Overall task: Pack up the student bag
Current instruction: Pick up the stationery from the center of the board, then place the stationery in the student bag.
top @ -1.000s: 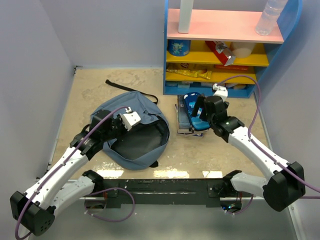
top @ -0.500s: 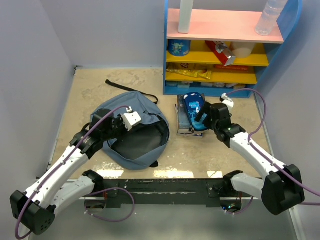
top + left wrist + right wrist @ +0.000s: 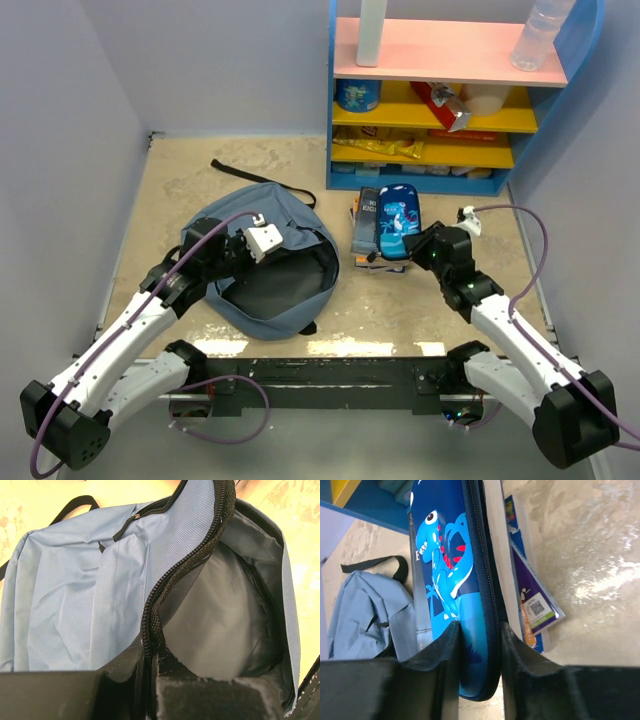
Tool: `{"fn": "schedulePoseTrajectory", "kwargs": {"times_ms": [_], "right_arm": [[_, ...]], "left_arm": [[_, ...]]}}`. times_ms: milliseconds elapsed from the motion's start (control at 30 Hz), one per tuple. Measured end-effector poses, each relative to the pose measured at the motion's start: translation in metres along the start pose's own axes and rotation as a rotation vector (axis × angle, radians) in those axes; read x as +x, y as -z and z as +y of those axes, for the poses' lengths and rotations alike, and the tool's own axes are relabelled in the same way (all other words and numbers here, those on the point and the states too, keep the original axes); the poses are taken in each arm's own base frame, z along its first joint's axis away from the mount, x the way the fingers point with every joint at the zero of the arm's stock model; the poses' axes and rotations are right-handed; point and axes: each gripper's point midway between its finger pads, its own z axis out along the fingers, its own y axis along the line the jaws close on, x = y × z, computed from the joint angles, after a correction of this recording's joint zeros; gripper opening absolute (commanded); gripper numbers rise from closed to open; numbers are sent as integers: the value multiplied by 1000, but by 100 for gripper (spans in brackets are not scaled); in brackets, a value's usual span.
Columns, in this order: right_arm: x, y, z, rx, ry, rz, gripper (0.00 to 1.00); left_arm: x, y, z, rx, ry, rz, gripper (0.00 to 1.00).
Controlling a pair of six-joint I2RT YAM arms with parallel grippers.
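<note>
The right gripper (image 3: 479,630) is clamped on a blue dinosaur pencil case (image 3: 398,222) right of centre, its length running up the frame; the student bag (image 3: 275,205) lies to its left, mouth pinched open by the left gripper (image 3: 150,660).

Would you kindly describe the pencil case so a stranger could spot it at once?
Find the blue shelf; on the table before it, right of the bag, lie books. The case there, held in the right pincer, is blue, zipped, with a cartoon dinosaur.
</note>
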Motion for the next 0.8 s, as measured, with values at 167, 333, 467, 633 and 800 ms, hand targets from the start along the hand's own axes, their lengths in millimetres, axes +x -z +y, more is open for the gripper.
{"fn": "schedulePoseTrajectory", "kwargs": {"times_ms": [167,333,467,633,800], "right_arm": [[-10,9,-9,58,10,-29,24],[-20,20,-9,79,55,-40,3],[-27,36,5,-8,97,-46,0],[-20,52,56,-266,133,36,0],[10,67,85,-444,169,191,0]], "left_arm": [[0,-1,-1,5,1,1,0],[0,-1,-1,5,1,1,0],[0,0,1,-3,1,2,0],[-10,5,12,-49,1,-11,0],[-38,14,32,-112,-13,-51,0]]}}
